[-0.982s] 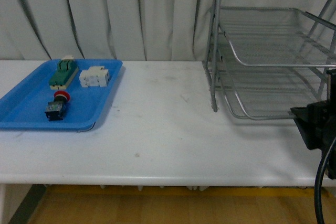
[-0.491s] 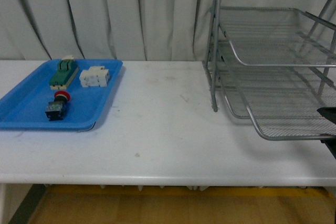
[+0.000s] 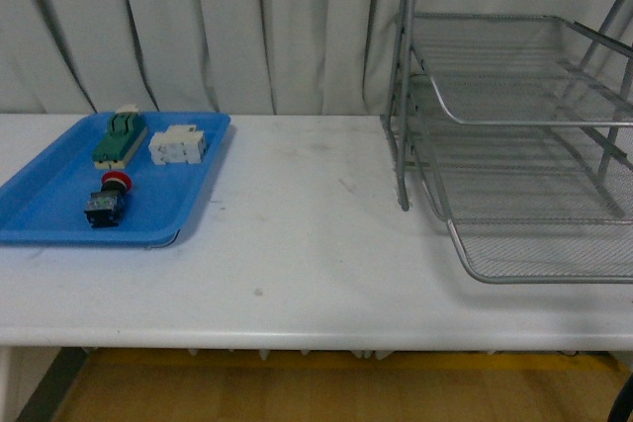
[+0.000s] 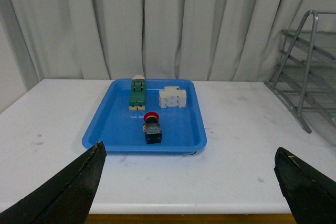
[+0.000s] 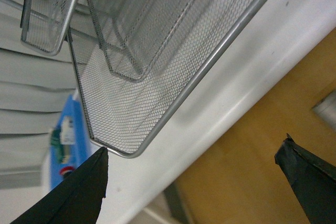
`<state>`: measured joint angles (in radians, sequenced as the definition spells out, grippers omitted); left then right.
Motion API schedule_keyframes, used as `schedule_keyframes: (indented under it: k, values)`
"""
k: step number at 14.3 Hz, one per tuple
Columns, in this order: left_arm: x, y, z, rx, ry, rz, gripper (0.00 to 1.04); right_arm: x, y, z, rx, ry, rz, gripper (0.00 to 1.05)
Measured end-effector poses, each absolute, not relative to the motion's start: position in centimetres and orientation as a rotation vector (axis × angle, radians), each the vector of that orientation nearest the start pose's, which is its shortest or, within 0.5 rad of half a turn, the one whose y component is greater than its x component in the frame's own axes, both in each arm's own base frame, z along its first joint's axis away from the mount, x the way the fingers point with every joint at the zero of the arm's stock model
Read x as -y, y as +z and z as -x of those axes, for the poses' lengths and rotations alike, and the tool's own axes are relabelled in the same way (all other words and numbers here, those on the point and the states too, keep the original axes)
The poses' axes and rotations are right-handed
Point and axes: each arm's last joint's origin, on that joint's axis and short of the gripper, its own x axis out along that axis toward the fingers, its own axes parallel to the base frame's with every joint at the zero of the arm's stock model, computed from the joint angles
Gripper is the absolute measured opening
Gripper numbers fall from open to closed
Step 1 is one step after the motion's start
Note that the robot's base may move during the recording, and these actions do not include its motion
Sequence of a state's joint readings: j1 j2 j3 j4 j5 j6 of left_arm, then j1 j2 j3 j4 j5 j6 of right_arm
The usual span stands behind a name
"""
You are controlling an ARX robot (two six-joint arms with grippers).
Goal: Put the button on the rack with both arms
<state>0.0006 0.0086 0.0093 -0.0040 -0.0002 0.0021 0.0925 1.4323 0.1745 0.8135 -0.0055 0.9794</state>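
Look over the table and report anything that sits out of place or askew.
One thing stands out: the lowest tray of the rack is slid well forward of the upper tiers, jutting toward the front edge of the table. The button lies on its side in the blue tray; nothing looks spilled or damaged.

Bare white tabletop (image 3: 316, 244) leaves a wide lane between the flat blue plastic tray (image 3: 40, 207) and the silver three-tier wire-mesh rack (image 3: 404, 96). The rack's lowest shelf (image 3: 554, 249) juts forward of the upper tiers, open from overhead. In the tray, a green terminal block (image 3: 120, 137) and white block component (image 3: 178, 144) stand just behind the red-capped push-button (image 3: 107, 199).
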Motion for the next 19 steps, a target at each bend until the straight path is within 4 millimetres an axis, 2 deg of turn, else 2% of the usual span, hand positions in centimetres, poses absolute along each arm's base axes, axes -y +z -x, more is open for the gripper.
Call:
schedule_keyframes:
  k: [1, 2, 3, 4, 6, 8, 19]
  values:
    - [0.0, 16.6, -9.8, -0.003, 0.001, -0.002, 0.98, -2.3, 12.8, -18.9, -0.301, -0.093, -0.793, 0.97]
    - [0.0, 16.6, -9.8, -0.003, 0.001, -0.002, 0.98, -1.9, 14.5, -18.4, -0.086, -0.013, -0.606, 0.84]
    - [0.0, 16.6, -9.8, -0.003, 0.0, -0.002, 0.98, -1.5, 14.8, -17.2, -0.03, -0.005, -0.314, 0.66]
    - [0.0, 16.6, -9.8, -0.003, 0.0, -0.002, 0.98, -1.3, 14.9, -16.6, -0.03, 0.001, -0.183, 0.55]
    - [0.0, 16.6, -9.8, -0.003, 0.0, -0.002, 0.98, 0.0, 16.0, -15.4, -0.017, -0.01, -0.047, 0.26]
    - [0.0, 16.6, -9.8, -0.002, 0.0, -0.002, 0.98, 0.1, 16.4, -14.7, -0.007, -0.008, -0.02, 0.02]
    - [0.0, 16.6, -9.8, -0.003, 0.0, -0.002, 0.98, 0.1, 17.1, -11.6, 0.013, -0.008, -0.007, 0.02]
